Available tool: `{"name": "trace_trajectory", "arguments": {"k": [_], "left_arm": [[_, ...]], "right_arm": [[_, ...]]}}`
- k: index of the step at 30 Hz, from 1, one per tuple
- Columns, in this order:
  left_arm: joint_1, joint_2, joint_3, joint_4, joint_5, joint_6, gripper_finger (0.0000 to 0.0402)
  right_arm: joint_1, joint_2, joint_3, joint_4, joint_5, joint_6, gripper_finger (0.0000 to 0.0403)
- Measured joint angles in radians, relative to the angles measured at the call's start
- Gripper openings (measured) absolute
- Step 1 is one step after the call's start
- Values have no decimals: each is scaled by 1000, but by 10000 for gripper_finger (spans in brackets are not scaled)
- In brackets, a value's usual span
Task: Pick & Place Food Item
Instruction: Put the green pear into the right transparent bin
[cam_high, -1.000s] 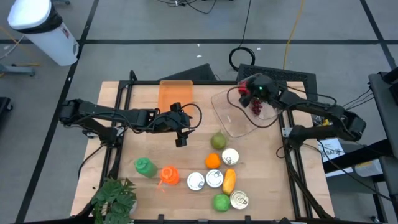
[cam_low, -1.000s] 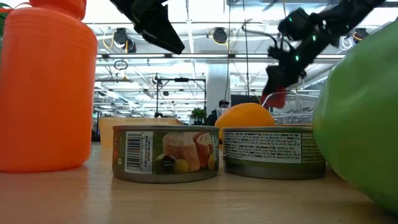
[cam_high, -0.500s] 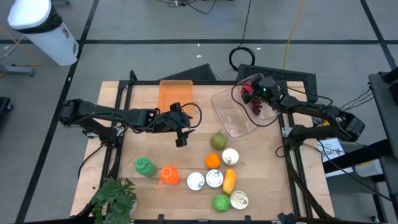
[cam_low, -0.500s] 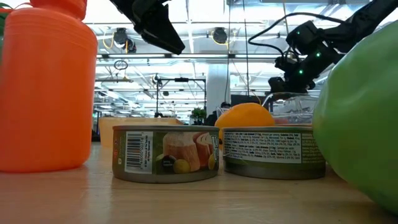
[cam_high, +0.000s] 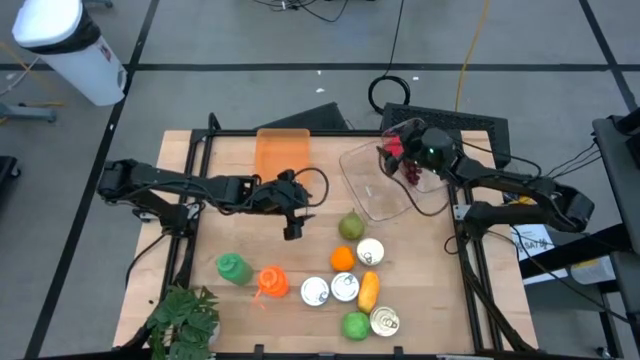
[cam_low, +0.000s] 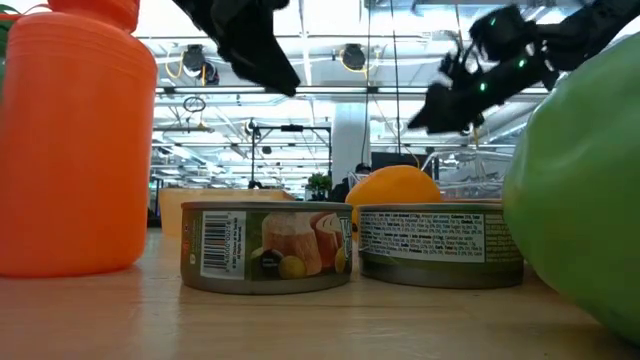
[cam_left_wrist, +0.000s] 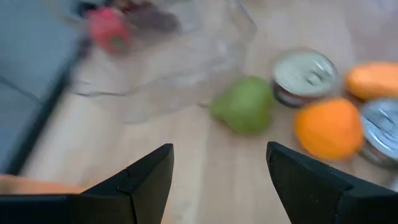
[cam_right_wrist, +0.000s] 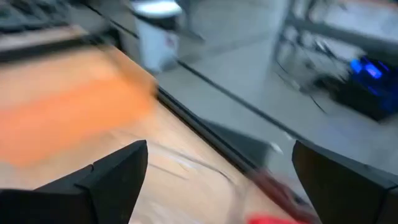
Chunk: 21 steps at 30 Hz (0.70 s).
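Grapes (cam_high: 411, 172), a dark red bunch, lie inside the clear tub (cam_high: 375, 195) at the far right of the bench (cam_high: 230, 225), next to a red fruit (cam_high: 393, 148) near the tub's far rim. A second ago the right tool (cam_high: 400, 150) was above the tub, holding the red fruit with its fingers narrower; now those fingers are spread wide with nothing between them, and in the low view the tool has lifted further above the tub rim. I judge from this that the red fruit has just been dropped and the placing is done for this item, leaving the right arm free to pull away. The bunch reads as slightly longer than wide, its long axis running roughly from the far edge of the bench toward the near edge, though it is small and partly behind the arm, so which end carries the stem I cannot tell. The left tool (cam_high: 292, 222) hovers over the middle of the bench, spread partway and empty, unmoved over the last second, aimed toward the green pear (cam_left_wrist: 244, 104), the orange (cam_left_wrist: 328, 126) and the tins (cam_left_wrist: 304, 74); one of these may be the next pick.
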Motion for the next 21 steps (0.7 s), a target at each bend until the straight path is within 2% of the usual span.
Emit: {"name": "trace_trajectory", "arguments": {"k": [7,10,17,21], "left_arm": [[-1,187,0,216,134,80,271],[-1,272,-1,320,167,116,271],[4,417,-2,501,177,96,271],[9,454,-1,539,177,80,271]], "right_arm": [[258,-104,0,97,15,-101,380],[377,-117,1,99,88,-109,380],[621,-99,1,46,231,-134,380],[725,-51,1,24,241,-79,380]]}}
